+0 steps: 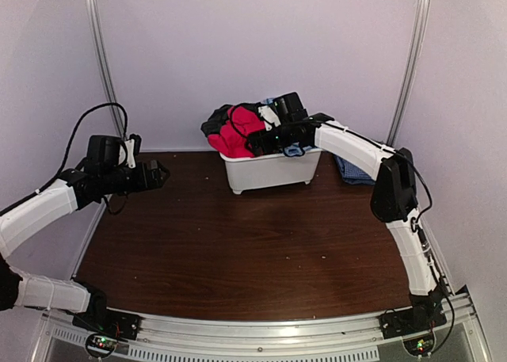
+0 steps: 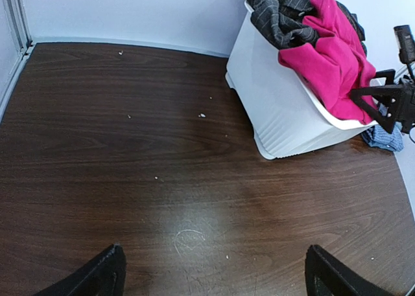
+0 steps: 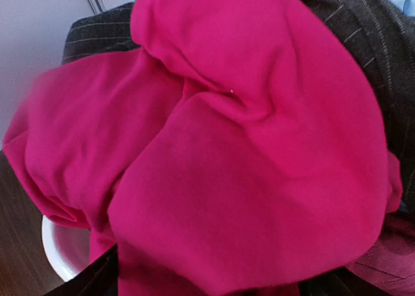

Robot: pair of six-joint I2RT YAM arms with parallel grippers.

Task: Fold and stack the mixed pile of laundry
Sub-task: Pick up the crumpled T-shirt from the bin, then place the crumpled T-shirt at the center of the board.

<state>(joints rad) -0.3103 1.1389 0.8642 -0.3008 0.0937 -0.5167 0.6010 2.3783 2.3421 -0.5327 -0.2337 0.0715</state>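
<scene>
Mixed laundry pile (image 1: 238, 128) heaped in white tub (image 1: 269, 172), upper centre of top view; only the blue checked cloth beside it folded yet. Right end effector (image 1: 257, 142) sits over the pile with jaws wide, pink garment (image 3: 246, 166) filling its view. Left end effector (image 1: 161, 173) is wide, holding nothing, at left of frame above the surface (image 1: 238, 243).

Risks: a closing grab could snag the pinstriped garment (image 2: 279, 14) along with the pink one. Tangled cloth could drag or tip the light tub.

Hidden: right fingertips cut off at the bottom edge, contact with cloth unclear. Lower tub contents unseen. Blue checked cloth (image 1: 352, 170) is partly behind the arm.
</scene>
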